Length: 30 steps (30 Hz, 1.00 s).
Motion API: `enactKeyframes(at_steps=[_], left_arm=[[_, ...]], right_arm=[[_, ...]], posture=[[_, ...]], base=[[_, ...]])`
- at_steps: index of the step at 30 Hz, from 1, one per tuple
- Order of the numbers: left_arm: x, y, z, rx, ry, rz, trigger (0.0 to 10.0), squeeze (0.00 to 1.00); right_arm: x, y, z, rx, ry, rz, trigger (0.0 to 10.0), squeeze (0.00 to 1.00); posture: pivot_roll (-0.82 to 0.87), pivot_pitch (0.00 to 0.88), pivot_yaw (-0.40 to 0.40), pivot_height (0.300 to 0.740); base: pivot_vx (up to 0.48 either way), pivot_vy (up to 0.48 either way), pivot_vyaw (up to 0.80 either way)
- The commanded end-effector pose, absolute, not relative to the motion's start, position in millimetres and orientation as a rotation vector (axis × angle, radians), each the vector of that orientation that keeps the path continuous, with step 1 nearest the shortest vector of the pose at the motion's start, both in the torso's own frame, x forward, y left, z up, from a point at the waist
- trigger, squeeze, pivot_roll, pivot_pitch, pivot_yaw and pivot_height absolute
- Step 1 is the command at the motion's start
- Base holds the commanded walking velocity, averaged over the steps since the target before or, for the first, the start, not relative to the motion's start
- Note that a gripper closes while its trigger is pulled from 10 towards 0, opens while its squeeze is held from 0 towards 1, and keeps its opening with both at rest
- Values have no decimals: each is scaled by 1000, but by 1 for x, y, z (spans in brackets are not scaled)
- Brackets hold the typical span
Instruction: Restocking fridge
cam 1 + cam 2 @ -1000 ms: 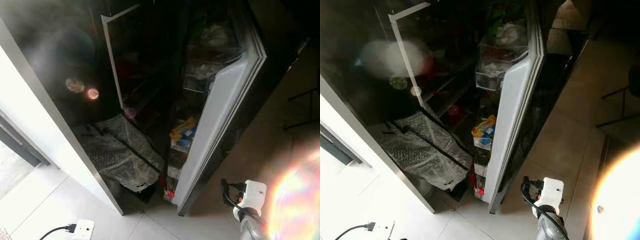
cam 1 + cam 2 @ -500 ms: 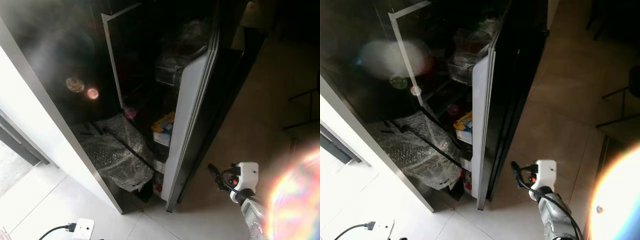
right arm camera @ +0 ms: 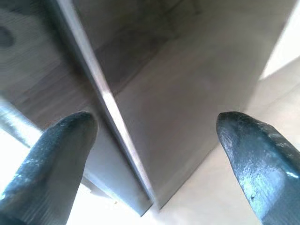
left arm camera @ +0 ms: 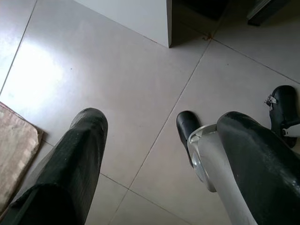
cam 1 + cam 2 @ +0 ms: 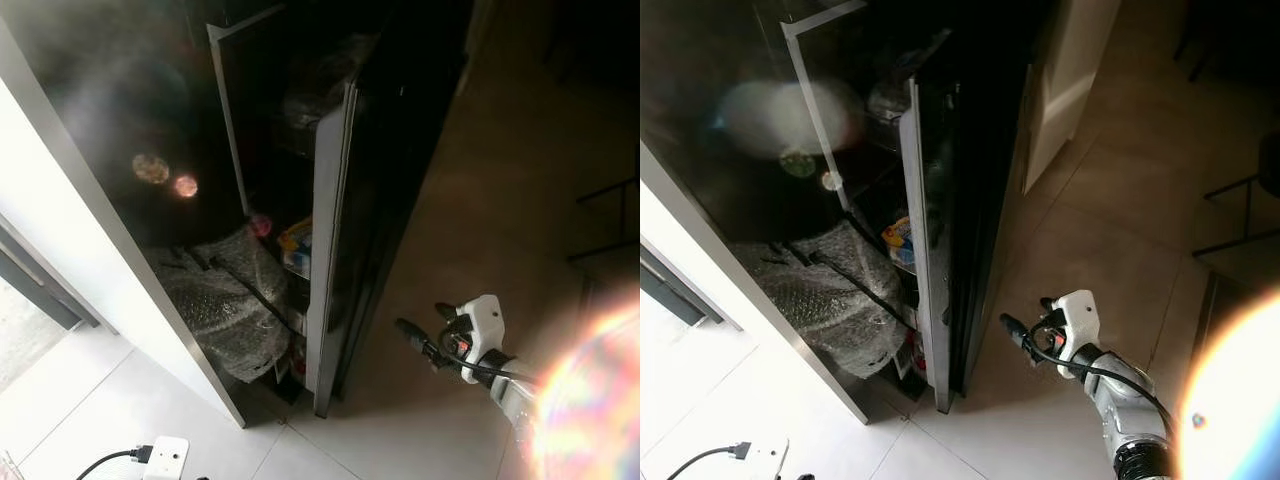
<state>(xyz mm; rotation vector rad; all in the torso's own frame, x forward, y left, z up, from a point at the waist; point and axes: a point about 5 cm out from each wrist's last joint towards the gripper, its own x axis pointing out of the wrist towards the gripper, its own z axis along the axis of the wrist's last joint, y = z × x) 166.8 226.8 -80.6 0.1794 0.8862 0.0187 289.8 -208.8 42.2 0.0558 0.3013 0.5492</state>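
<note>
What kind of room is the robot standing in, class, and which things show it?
Most likely a home kitchen. A tall black fridge stands with its door partly open, packaged food sits on the door shelf, and the floor is pale tile. The right pincer points at the door.

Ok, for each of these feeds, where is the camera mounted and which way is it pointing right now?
Left eye: on the head, looking down at the fridge door ajar; right gripper at lower right.
Right eye: same head, same scene; power strip on the floor.
Left wrist: on the hanging left arm, looking down past the left gripper at floor tiles.
Right wrist: along open jaws at the door's edge.
Shared: both eyes and the right wrist see the door.
</note>
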Motion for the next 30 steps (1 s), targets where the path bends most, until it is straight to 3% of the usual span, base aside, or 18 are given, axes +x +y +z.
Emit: enactKeyframes(at_steps=[1,16,30], left_arm=[[157,230,-85,189,927,22,10000,0],[159,234,-83,197,923,38,10000,0],[157,236,-83,195,927,52,10000,0]], right_arm=[[293,-200,50,67,278,620,10000,0],[319,-161,87,34,198,920,10000,0],[354,-143,126,-24,132,966,10000,0]], posture=[[4,125,-18,740],[16,139,-8,740],[32,144,-13,740]], base=[[0,0,0],[0,0,0],[0,0,0]])
